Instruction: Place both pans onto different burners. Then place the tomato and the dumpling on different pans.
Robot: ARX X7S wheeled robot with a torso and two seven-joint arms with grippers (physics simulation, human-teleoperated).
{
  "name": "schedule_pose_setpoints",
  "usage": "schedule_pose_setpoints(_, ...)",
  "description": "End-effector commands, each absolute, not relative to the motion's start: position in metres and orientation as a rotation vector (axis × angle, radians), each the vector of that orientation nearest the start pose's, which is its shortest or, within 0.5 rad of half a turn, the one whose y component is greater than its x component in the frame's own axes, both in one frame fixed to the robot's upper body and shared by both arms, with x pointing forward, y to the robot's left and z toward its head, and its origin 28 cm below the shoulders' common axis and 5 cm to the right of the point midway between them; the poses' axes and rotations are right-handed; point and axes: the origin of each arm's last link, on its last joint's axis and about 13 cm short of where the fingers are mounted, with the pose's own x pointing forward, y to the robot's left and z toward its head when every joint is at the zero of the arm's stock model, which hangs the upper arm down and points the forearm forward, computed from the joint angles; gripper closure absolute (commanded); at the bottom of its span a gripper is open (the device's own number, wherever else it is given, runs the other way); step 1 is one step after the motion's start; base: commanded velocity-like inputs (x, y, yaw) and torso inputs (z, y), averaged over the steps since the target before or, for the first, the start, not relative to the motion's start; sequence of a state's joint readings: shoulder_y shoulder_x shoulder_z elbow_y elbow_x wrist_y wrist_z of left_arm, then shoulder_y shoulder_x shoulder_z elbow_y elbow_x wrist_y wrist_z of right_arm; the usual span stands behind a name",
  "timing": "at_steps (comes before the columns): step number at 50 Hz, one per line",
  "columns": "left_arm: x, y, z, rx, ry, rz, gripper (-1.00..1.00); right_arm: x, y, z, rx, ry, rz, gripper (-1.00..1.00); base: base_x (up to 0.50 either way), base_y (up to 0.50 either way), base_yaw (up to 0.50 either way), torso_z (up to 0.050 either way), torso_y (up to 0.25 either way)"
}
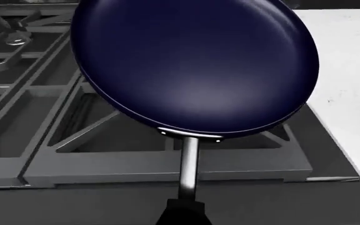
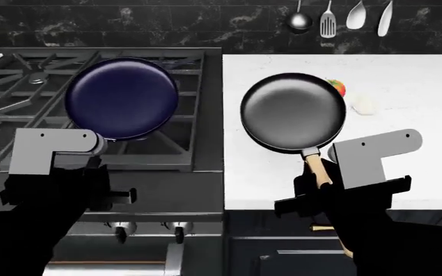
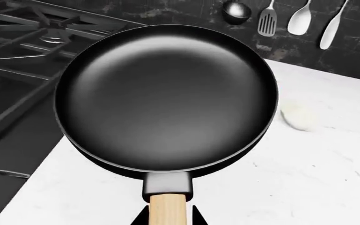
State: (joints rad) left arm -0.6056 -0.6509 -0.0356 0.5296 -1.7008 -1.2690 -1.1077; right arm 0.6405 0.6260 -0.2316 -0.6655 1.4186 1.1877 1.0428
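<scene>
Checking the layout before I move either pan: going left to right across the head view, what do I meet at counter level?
Black cast-iron stove grates → glossy dark blue pan → black wooden-handled pan → small red tomato → white dumpling.

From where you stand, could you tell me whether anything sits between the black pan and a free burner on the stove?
Nothing visible does. The black pan is over the white counter, beside the stove. The blue pan covers the near-right grate, but the back burner is bare, with only open counter and grate between.
</scene>
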Motion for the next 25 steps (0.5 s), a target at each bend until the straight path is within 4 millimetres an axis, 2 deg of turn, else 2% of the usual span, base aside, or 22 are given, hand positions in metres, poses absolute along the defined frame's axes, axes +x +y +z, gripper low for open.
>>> schedule_pose_setpoints(1, 0.2040, 0.2561, 0.2237, 0.003, 0.329, 0.014, 1.00, 0.2064, -0.1123, 0.2090, -0.205, 0.176, 0.023, 1.00, 0.00, 0.50, 0.00, 0.000, 0.000)
schedule_pose_setpoints(25, 0.2042, 0.2582, 0.2193, -0.002, 0.330, 0.023, 1.00, 0.2059, -0.1122, 0.2086, -0.201, 0.172, 0.025, 1.00, 0.00, 0.50, 0.00, 0.001, 0.004)
